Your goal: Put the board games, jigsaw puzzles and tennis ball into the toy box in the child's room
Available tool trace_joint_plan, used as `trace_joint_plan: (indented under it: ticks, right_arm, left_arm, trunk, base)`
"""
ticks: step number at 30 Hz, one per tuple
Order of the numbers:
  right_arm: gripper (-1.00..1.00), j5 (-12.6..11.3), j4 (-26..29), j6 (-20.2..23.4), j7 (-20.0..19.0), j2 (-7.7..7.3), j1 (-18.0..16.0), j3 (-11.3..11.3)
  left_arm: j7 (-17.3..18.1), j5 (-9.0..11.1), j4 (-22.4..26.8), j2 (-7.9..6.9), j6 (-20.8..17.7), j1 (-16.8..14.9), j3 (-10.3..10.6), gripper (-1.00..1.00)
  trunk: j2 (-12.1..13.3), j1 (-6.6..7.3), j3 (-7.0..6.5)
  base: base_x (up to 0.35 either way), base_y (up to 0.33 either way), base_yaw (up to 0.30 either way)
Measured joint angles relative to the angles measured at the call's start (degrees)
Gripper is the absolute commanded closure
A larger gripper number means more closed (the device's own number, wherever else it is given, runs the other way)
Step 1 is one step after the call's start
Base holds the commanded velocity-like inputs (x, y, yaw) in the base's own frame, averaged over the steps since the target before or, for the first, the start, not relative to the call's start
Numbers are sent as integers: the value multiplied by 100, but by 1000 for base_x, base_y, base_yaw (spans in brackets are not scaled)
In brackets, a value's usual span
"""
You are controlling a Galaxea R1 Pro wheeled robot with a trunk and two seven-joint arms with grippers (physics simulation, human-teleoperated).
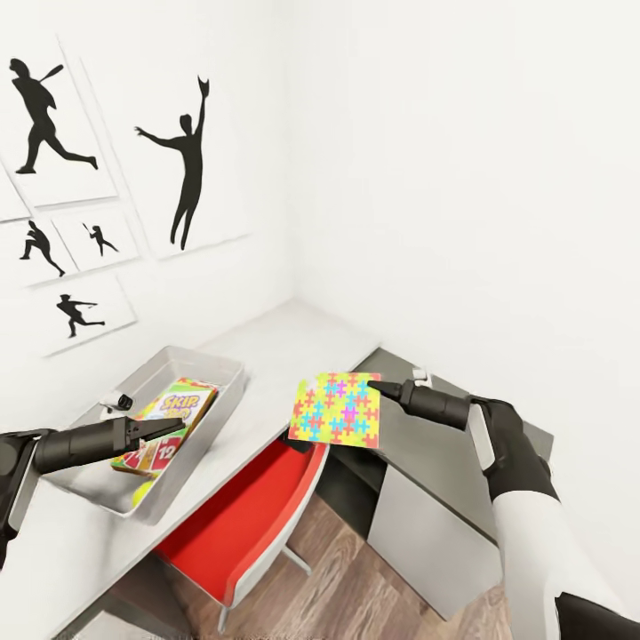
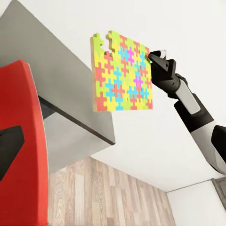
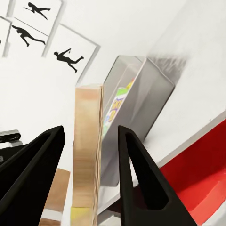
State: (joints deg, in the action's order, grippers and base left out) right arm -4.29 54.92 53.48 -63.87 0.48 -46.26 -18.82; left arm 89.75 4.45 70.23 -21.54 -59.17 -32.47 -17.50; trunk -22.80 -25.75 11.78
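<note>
Holding one jigsaw puzzle (image 1: 336, 409) by its edge in the right gripper (image 1: 377, 388), mid-frame in the head view, above the red chair (image 1: 240, 520). Clamped thinly, fingers (image 3: 141, 174) either side of the slab. Could slip or swing out and fall onto the chair or floor. Toy box (image 1: 213, 369) lower left, SKIP-BO game (image 1: 173, 409) inside. Left gripper (image 1: 173, 428) over it, open, seemingly empty.

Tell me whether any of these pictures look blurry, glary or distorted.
Head view: even, shadowless light, wide-angle slant to the walls, the jigsaw puzzle sharp. Right wrist view: puzzle edge soft and smeared up close. Left wrist view: crisp, no glare.
</note>
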Motion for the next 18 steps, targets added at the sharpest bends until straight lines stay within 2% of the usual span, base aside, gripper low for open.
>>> trace_joint_plan:
  ticks: [18]
  right_arm:
    - [100,-10,18,24,-18,-13,-9,-9]
  left_arm:
    - [0,4,0,-1,1,9,-18,-100]
  trunk:
    - [0,0,119]
  base:
    - [0,0,238]
